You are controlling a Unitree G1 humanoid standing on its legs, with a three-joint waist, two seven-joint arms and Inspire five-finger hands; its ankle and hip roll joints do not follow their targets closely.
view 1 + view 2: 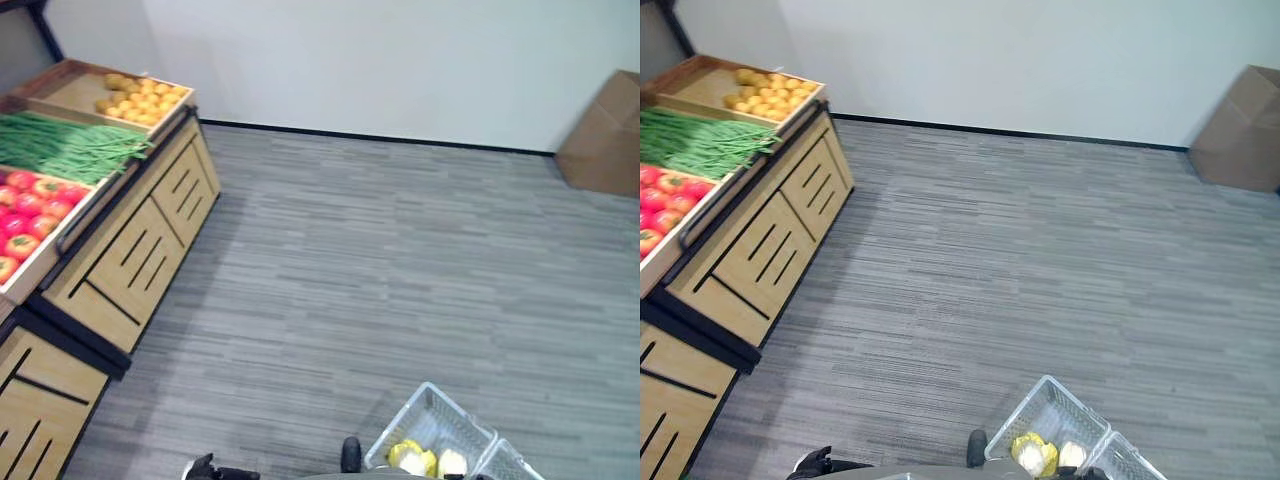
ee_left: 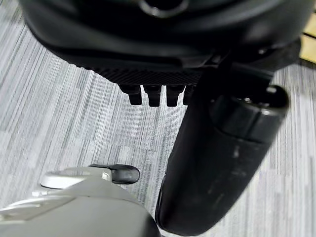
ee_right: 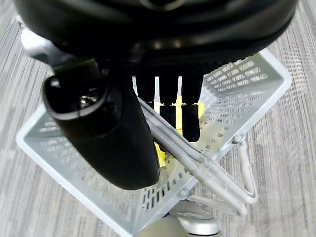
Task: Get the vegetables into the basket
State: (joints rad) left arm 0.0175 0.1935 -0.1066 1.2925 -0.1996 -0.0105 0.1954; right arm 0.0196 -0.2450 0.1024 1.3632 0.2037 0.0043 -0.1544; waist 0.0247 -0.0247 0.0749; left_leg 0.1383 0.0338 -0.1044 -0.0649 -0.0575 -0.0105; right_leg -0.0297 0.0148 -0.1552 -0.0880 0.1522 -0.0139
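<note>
While our right hand gripped the handle of one white basket, two pale vegetables lay inside. Our left hand hung over the floor, fingers relaxed, holding nothing.

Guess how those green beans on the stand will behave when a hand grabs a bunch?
The green beans lie as a loose pile of thin pods, so a grab would likely take a few and shed others. They look light and slightly bendy, probably drooping past the fingers. Long pods seem unlikely to roll far.
</note>
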